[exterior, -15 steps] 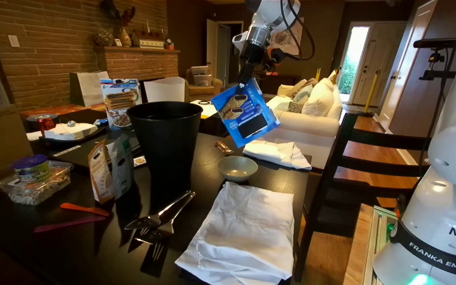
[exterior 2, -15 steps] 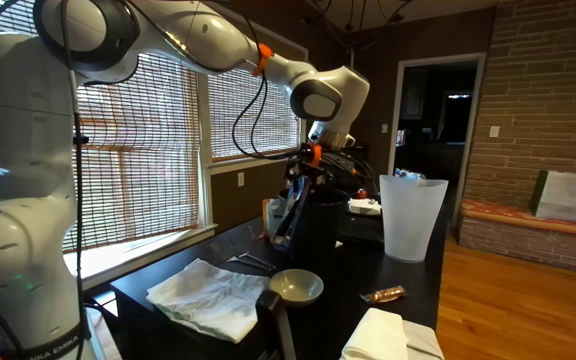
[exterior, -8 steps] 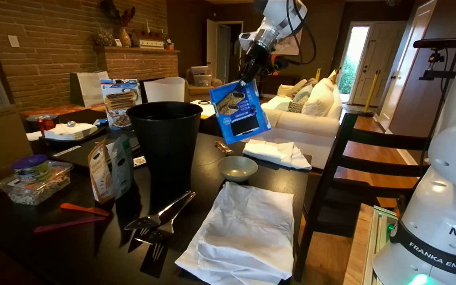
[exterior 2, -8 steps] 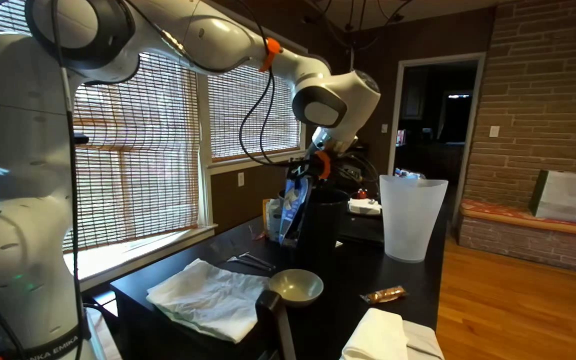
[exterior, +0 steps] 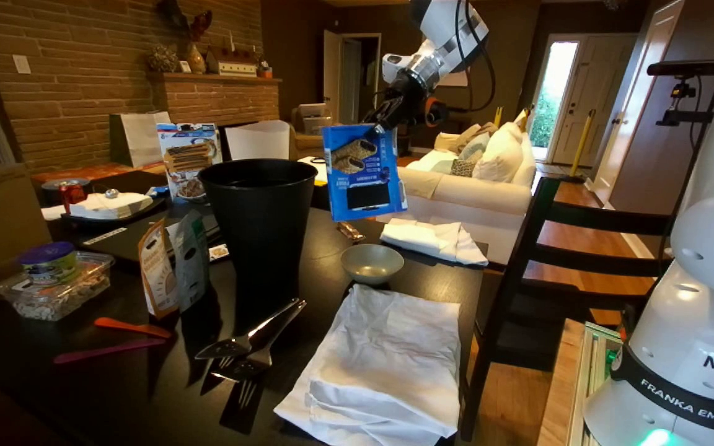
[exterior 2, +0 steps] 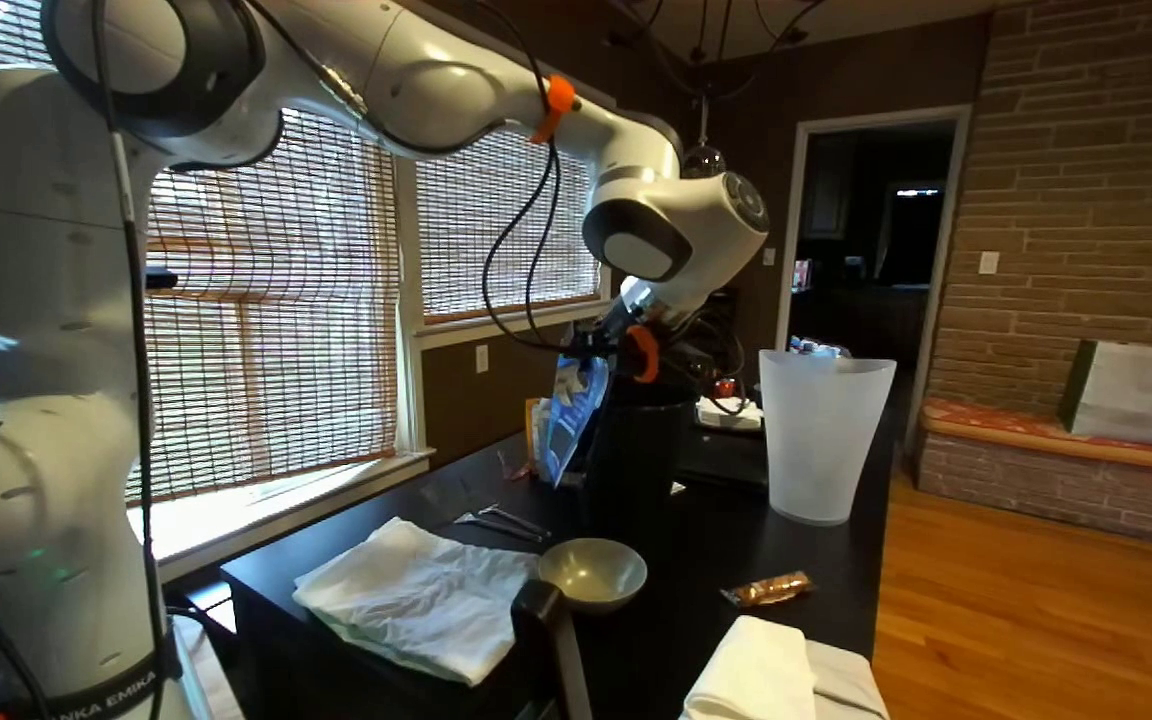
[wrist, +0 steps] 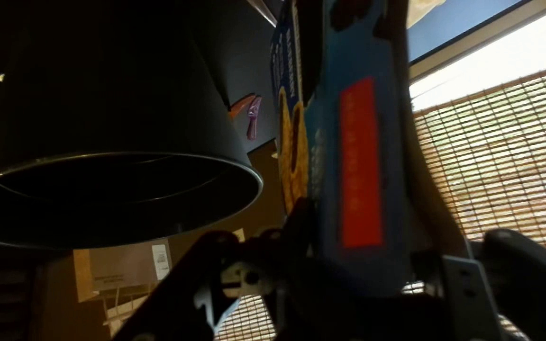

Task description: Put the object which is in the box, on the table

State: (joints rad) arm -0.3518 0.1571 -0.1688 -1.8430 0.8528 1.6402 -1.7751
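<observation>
The box (exterior: 364, 176) is a bright-blue carton with printed food pictures, held in the air nearly upright above the table (exterior: 115, 402). It also shows nearly edge-on (exterior 2: 573, 415) in an exterior view. My gripper (exterior: 379, 128) is shut on the box near its upper edge. In the wrist view the box, with a red label (wrist: 362, 166), fills the space between my fingers (wrist: 368, 237). The inside of the box is not visible. A small brown wrapped bar (exterior: 349, 231) lies on the dark glossy table, also seen in an exterior view (exterior 2: 768, 590).
A tall black bin (exterior: 261, 229) stands close beside the held box; its open rim shows in the wrist view (wrist: 112, 156). A bowl (exterior: 372, 263), white cloths (exterior: 394, 365), serving utensils (exterior: 258, 353), pouches (exterior: 174, 266) and a white bin (exterior 2: 824, 440) are on the table.
My wrist has tilted while holding the box. The box has swung from a strong slant to nearly upright and shifted slightly left in both exterior views. The things on the table have not moved.
</observation>
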